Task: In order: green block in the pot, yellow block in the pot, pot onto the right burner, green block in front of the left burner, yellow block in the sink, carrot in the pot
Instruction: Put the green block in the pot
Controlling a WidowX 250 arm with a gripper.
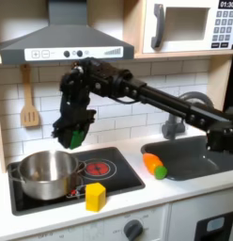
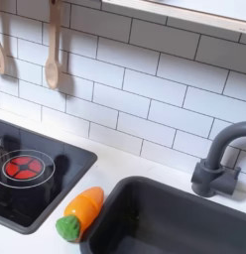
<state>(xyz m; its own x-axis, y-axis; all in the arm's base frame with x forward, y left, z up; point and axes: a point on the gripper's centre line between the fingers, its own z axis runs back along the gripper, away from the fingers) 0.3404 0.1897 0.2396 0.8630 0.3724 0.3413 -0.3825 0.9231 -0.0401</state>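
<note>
In the first exterior view my gripper (image 1: pixel 73 135) hangs above the back right rim of the pot (image 1: pixel 45 174) and is shut on the green block (image 1: pixel 79 139), which shows as a bit of green between the dark fingers. The steel pot stands on the left burner of the first exterior view. In front of the right burner (image 1: pixel 99 169), the yellow block (image 1: pixel 95 196) sits at the stove's front edge. The carrot (image 1: pixel 156 167) lies on the counter between stove and sink, with its green end toward the front; in the second exterior view the carrot (image 2: pixel 80 213) is beside the red burner (image 2: pixel 24 167).
The dark sink (image 1: pixel 189 158) and its faucet (image 1: pixel 184 108) are on the first exterior view's right, under the arm. A wooden spatula (image 1: pixel 30 113) hangs on the tiled back wall. The second exterior view has the sink (image 2: pixel 175 223), the faucet (image 2: pixel 219 159) and hanging wooden utensils (image 2: pixel 53 50).
</note>
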